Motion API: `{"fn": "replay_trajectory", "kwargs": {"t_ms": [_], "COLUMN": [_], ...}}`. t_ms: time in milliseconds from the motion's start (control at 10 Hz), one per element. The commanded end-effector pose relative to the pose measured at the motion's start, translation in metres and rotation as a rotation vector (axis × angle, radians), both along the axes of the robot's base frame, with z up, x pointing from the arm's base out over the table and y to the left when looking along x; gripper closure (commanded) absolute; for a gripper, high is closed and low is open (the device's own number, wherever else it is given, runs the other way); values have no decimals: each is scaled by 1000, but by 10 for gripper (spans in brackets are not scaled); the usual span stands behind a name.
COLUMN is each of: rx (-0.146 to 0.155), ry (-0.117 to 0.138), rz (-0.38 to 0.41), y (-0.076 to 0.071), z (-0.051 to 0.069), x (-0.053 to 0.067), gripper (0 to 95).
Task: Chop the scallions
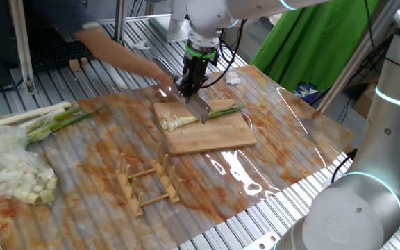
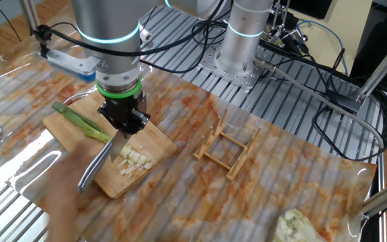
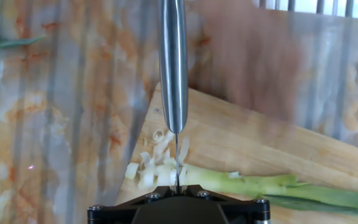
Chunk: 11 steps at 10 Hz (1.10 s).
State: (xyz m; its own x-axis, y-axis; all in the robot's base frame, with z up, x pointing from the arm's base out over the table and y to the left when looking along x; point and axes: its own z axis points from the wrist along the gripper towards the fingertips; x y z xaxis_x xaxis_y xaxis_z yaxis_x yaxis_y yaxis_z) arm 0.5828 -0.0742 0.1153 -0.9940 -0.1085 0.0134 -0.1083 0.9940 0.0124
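Mid-chop: knife above the scallion at the cutting board's near end

The jaws are clamped on the knife [image 1: 198,107], its blade hovering over the scallion [image 3: 253,185]; cut bits [image 2: 134,161] lie heaped beside the blade on the board [image 1: 217,139]; a blurred hand [image 3: 253,56] is reaching in; next, I judge, shift toward the green end, press down again.

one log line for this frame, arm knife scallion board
gripper: shut on knife | blade above scallion | cut bits on cutting board
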Motion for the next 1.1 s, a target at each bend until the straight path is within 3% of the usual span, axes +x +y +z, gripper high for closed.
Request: {"fn": "replay_trajectory", "kwargs": {"t_ms": [100,300,500,700,1100], "rx": [-19,-15,-36,-2,-14], "ry": [13,39,89,88,83], "rz": [-32,-78,-164,-170,-197], "y": [-1,0,2,2,5], "z": [2,0,-3,-3,-4], "x": [-1,1,6,7,9], "gripper": [950,950,950,950,950]}}
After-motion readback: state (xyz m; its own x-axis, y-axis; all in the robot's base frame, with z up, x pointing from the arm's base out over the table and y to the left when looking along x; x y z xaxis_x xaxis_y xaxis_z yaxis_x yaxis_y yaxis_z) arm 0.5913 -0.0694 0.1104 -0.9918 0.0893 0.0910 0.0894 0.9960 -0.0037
